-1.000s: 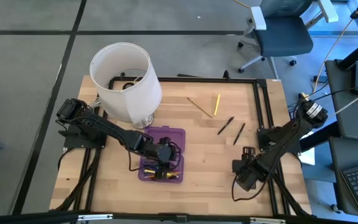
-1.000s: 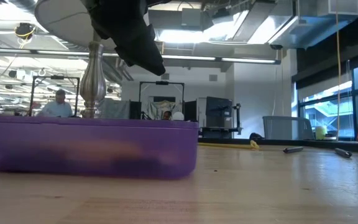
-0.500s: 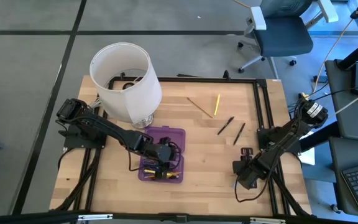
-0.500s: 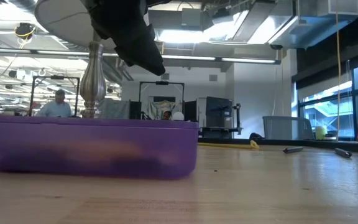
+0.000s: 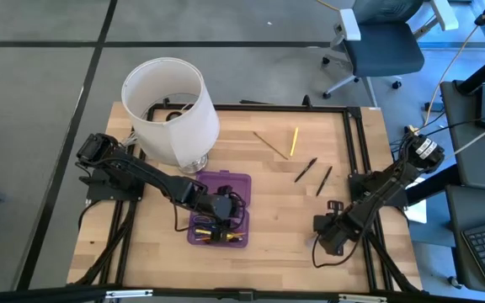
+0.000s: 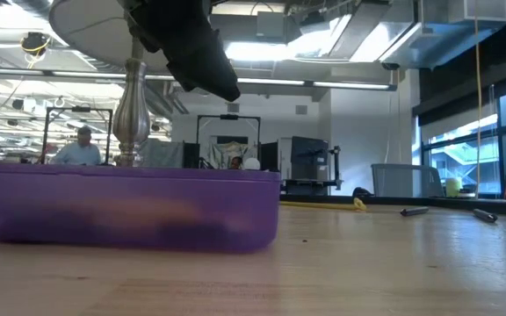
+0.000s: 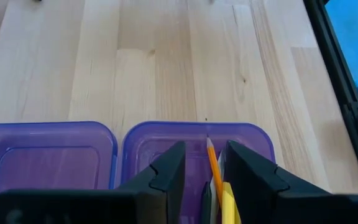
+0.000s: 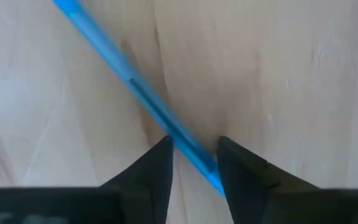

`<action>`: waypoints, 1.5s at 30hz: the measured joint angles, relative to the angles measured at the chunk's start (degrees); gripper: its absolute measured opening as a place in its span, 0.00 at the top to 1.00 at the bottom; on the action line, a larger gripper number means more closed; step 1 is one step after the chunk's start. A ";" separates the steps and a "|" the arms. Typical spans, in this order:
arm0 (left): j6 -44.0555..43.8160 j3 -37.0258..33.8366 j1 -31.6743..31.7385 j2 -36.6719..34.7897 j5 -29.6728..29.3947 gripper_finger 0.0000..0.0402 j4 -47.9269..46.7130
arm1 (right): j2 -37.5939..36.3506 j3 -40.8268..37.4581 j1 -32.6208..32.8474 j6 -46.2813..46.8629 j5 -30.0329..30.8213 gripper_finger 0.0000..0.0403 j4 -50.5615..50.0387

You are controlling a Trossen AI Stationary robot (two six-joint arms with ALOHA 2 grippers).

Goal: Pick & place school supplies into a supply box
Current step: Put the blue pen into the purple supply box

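Note:
The purple supply box (image 5: 219, 220) lies open left of the table's middle, with pencils (image 7: 212, 160) inside it. My left gripper (image 7: 205, 163) hovers open above the box, and the pencils show between its fingers. My right gripper (image 8: 194, 148) points down at the table's near right (image 5: 327, 237), closing on a blue pen (image 8: 123, 68) that lies flat on the wood. A yellow pencil (image 5: 294, 141), a wooden pencil (image 5: 268, 143) and two dark pens (image 5: 306, 169) (image 5: 324, 180) lie flat on the far right part. My right gripper has the blue pen near one end (image 8: 188, 148) between its two fingers, which come from above and point down. The pen runs slantwise through the gap, meeting one fingertip (image 8: 164, 149) and ending by the other. It lies flat on the table.
A big white lampshade (image 5: 171, 109) on a metal stem (image 6: 131, 110) stands just behind the box at the far left. A black frame rail (image 5: 356, 160) runs along the table's right edge. Bare wood spans the middle.
My right gripper has sunk a little toward the table at the near right. My left gripper and the box have stayed where they were.

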 joint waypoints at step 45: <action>0.74 -0.18 -2.31 -2.54 -3.74 0.76 -0.16 | 0.24 4.60 -4.80 1.62 16.08 0.91 16.85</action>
